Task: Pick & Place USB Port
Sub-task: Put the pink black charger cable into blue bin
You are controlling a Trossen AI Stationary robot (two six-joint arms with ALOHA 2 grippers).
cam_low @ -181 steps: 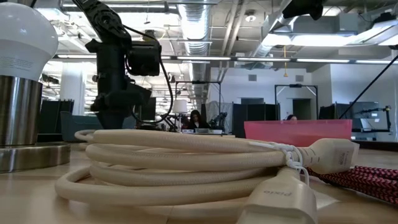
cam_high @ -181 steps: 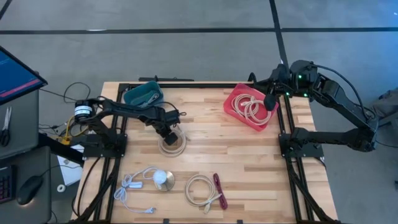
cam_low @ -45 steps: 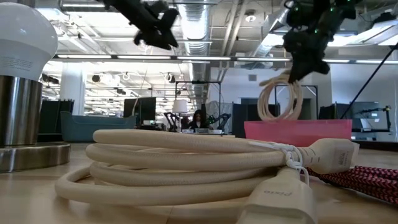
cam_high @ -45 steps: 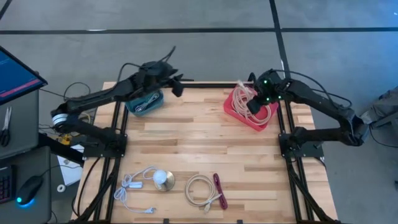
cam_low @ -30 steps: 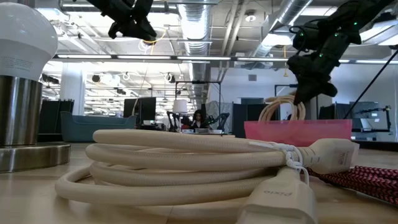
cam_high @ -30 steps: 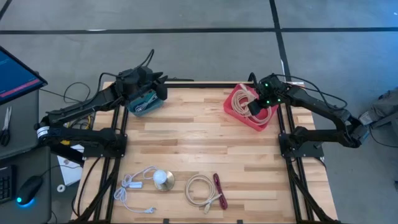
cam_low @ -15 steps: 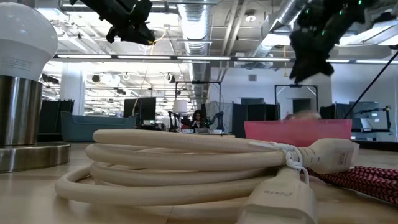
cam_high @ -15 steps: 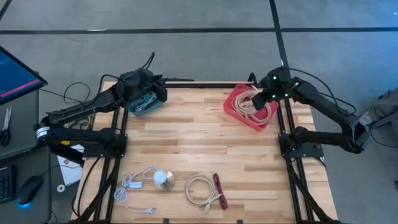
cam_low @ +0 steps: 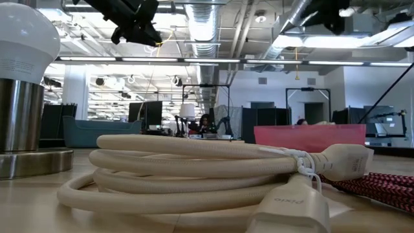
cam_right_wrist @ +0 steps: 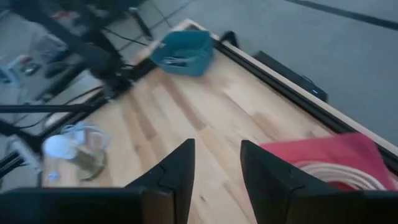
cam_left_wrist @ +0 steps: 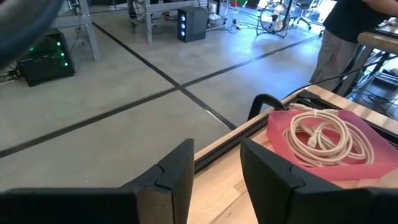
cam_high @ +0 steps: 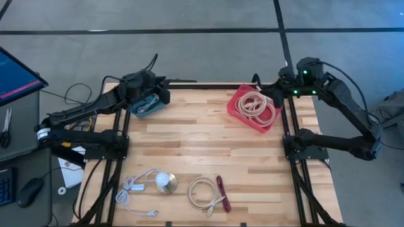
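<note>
Two coiled beige USB cables point(cam_high: 255, 104) point(cam_left_wrist: 320, 135) lie in the red bin point(cam_high: 243, 116) at the table's far right. My right gripper point(cam_high: 276, 97) point(cam_right_wrist: 216, 168) hovers open beside that bin's right end, apart from the cables. At the far left stands the teal bin point(cam_high: 140, 112) point(cam_right_wrist: 185, 55), over which my left gripper point(cam_high: 164, 96) point(cam_left_wrist: 216, 168) hangs open with nothing in it. Another beige coil point(cam_high: 203, 192) point(cam_low: 194, 168) and a red braided cable point(cam_high: 223, 193) lie flat near the table's front edge.
A white bulb on a metal base point(cam_high: 167, 183) point(cam_low: 26, 84) stands at the near left, with a white cable point(cam_high: 136, 190) beside it. The wooden table's middle point(cam_high: 208, 145) is bare. A monitor point(cam_high: 16, 79) and loose wires sit off the table's left side.
My right gripper came down over the red bin with a beige coil hanging from it and let go. The coil now lies in the bin. The gripper has since risen and drawn back toward the table's far right corner.
</note>
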